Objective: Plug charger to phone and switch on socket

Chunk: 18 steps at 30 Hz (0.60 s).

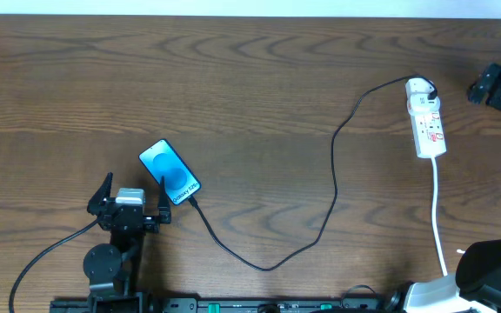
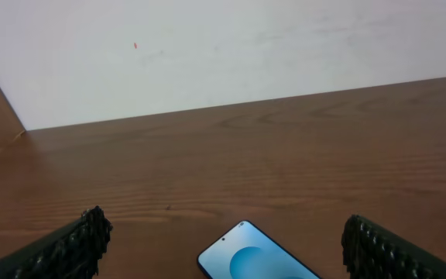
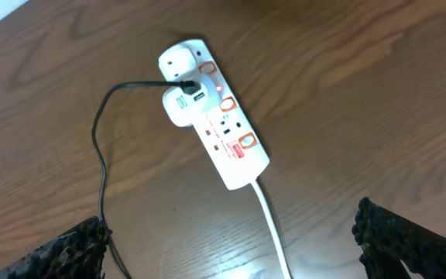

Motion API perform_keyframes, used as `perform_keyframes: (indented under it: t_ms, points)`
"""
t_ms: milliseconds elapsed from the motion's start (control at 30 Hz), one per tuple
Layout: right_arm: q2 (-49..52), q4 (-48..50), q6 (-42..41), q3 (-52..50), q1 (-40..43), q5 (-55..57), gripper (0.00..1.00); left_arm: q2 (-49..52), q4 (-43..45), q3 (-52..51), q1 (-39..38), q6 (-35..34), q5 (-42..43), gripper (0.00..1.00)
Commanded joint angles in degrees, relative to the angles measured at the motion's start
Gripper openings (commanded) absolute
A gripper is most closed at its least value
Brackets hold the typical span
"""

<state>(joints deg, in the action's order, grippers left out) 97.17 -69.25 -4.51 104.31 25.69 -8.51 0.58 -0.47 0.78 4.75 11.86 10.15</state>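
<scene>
Phone (image 1: 170,171) beside wide-spread left gripper (image 1: 132,201)

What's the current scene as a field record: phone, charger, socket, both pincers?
phone: face up on table, screen lit blue
charger: black cable from adapter to the phone's lower end; cannot tell if seated
socket: white strip at far right, adapter plugged in near its rounded end; switch state unclear
left pincer: open, empty, phone beside its fingers
right pincer: open, empty, apart from socket
</scene>
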Motion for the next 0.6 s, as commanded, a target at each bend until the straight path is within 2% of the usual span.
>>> perform_keyframes:
  t_ms: [0, 167, 567]
  points:
    - [-1.2, 0.7, 0.7, 0.8, 0.1, 0.7, 0.99, -0.3, -2.7, -0.5, 0.0, -0.1, 0.7, 0.98]
    - [-5.4, 4.3, -0.2, -3.9, -0.4, 0.4, 0.99, -0.3, -2.7, -0.5, 0.0, -0.1, 0.7, 0.98]
    - [-24.1, 32.6, -3.9, -39.8, -5.2, 0.4, 0.99, -0.3, -2.7, -0.5, 0.0, -0.1, 0.7, 0.98]
